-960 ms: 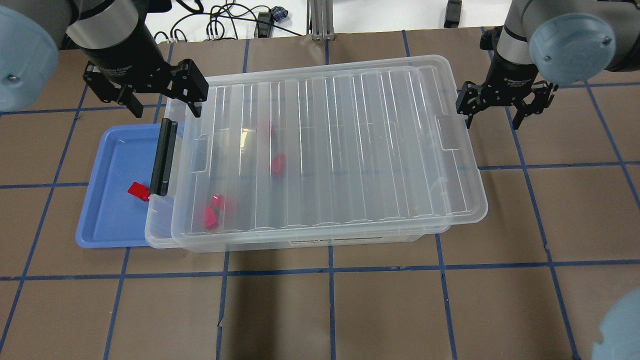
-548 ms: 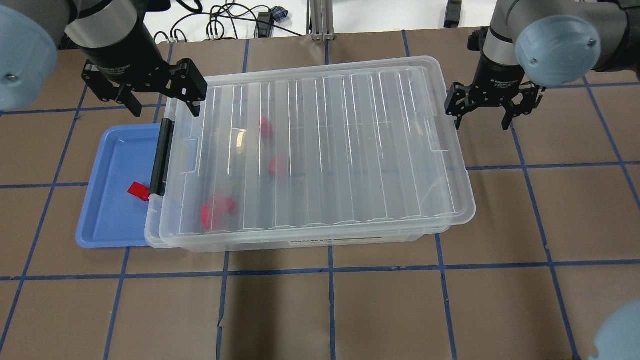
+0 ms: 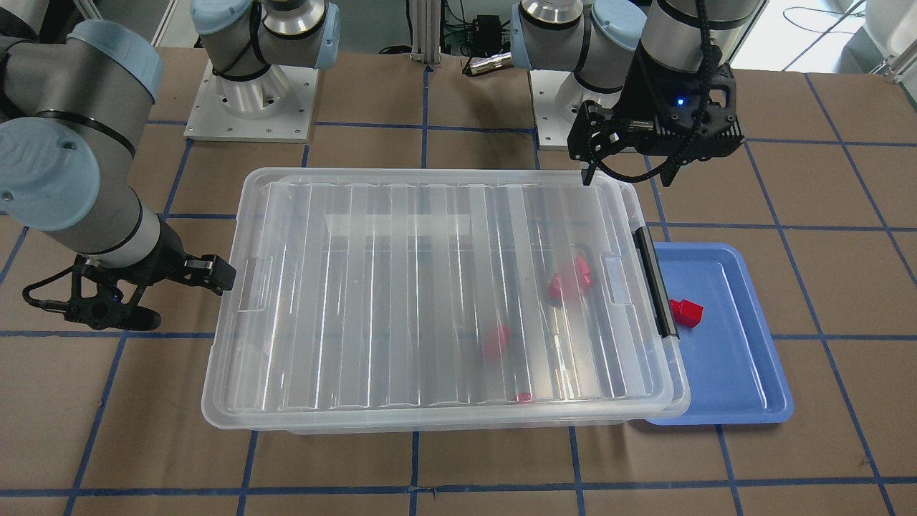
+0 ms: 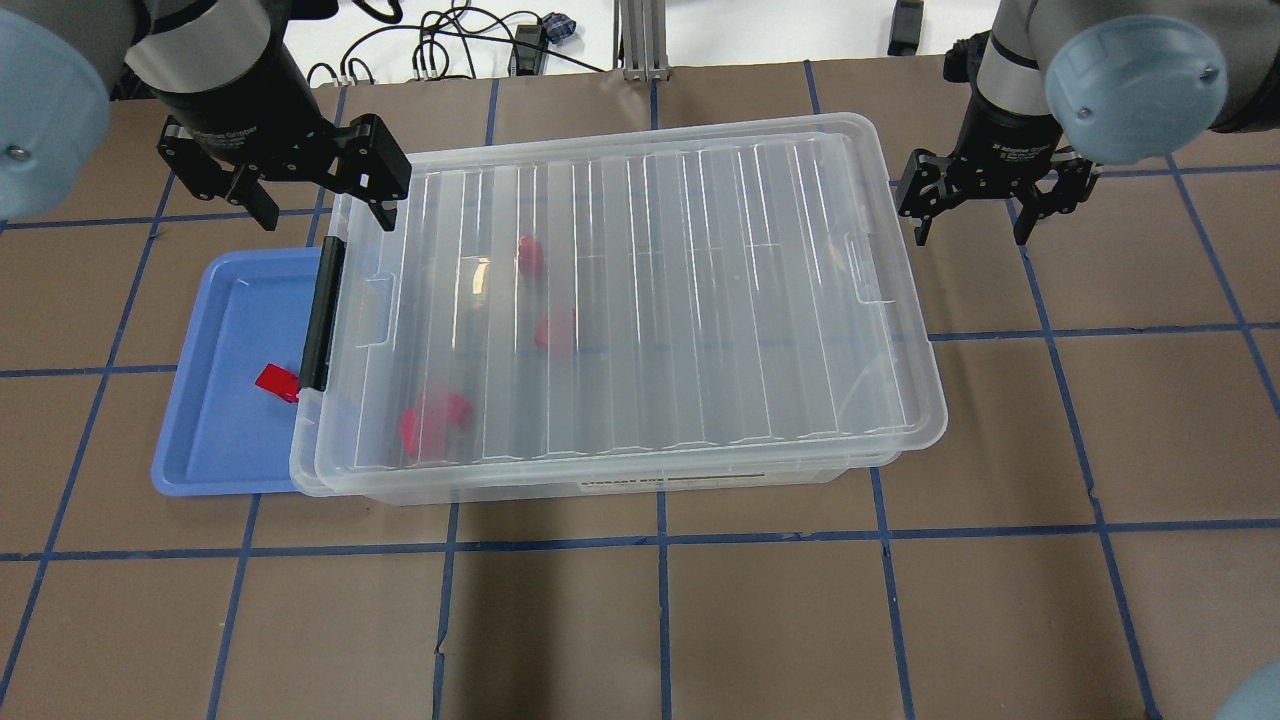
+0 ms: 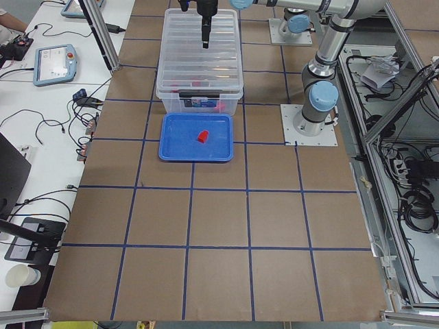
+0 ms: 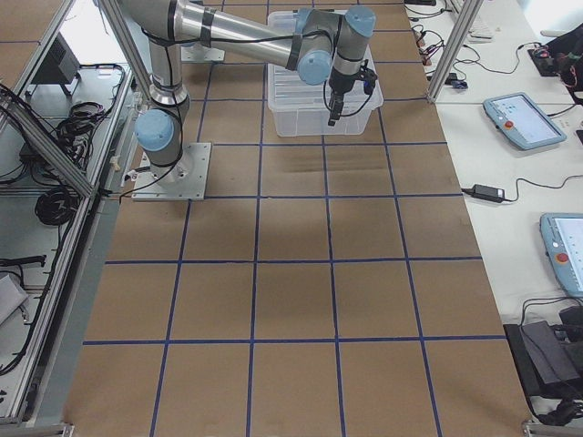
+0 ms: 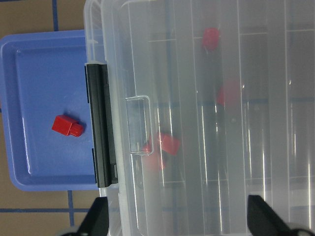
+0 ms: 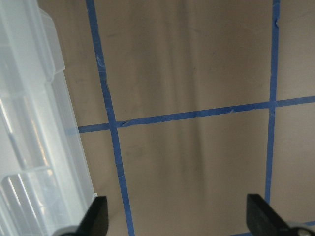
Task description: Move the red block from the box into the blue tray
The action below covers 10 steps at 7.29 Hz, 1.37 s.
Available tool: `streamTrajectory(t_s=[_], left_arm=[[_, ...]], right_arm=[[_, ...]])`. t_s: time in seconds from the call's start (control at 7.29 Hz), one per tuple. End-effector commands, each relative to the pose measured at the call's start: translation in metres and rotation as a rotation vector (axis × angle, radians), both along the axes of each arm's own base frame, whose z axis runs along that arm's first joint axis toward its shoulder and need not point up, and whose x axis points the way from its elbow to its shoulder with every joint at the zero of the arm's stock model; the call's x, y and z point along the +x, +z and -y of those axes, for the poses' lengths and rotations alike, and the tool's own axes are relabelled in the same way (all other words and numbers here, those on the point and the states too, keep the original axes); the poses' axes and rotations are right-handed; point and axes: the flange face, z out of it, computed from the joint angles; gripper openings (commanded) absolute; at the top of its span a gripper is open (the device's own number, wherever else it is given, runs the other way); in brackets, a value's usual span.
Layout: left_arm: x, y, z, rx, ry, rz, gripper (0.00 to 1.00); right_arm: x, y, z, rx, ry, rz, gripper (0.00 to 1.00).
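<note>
The box (image 4: 700, 300) is a clear bin with its ribbed lid lying on it and a black latch handle (image 4: 320, 315) at its left end. Several red blocks (image 4: 555, 330) show blurred through the lid. The blue tray (image 4: 215, 430) lies against the box's left end, partly under its rim. One red block (image 4: 275, 381) lies in the tray; it also shows in the left wrist view (image 7: 68, 126). My left gripper (image 4: 325, 205) is open and empty above the box's far left corner. My right gripper (image 4: 970, 228) is open and empty just off the box's right end.
The brown table (image 4: 660, 620) has a blue tape grid. Cables (image 4: 450, 50) and a metal post lie past its far edge. In the front-facing view the arm bases (image 3: 251, 93) stand behind the box.
The lid has slid left and now sits squarer on the box. My right gripper moved left with it, then drew back a little. My left gripper has hardly moved.
</note>
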Motion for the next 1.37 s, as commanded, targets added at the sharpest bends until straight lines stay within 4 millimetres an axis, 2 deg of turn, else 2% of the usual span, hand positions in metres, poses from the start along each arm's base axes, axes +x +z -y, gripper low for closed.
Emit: streamTrajectory(t_s=[0.0,0.14,0.27,0.41,0.69,0.96,1.23], left_arm=[[0.000,0.000,0.000,0.000,0.000,0.001,1.00],[0.000,-0.001,0.000,0.001,0.000,0.001,1.00],[0.000,0.000,0.000,0.000,0.000,0.001,1.00],[0.003,-0.001,0.001,0.001,0.005,0.004,1.00],[0.013,-0.007,0.007,0.012,0.026,0.003,1.00],[0.011,-0.010,0.002,0.018,0.022,0.003,1.00],[0.008,-0.009,0.003,0.017,0.018,-0.006,1.00]], right_arm=[[-0.001,0.057,-0.023,-0.115,-0.005,-0.006,1.00],[0.001,0.064,-0.030,-0.119,-0.015,-0.017,1.00],[0.009,0.085,-0.044,-0.154,-0.004,-0.004,1.00],[0.026,0.097,-0.058,-0.175,0.025,-0.002,1.00],[0.071,0.102,-0.071,-0.187,0.106,0.040,1.00],[0.071,0.101,-0.088,-0.076,0.092,0.096,1.00],[0.074,0.104,-0.091,-0.085,0.095,0.098,1.00]])
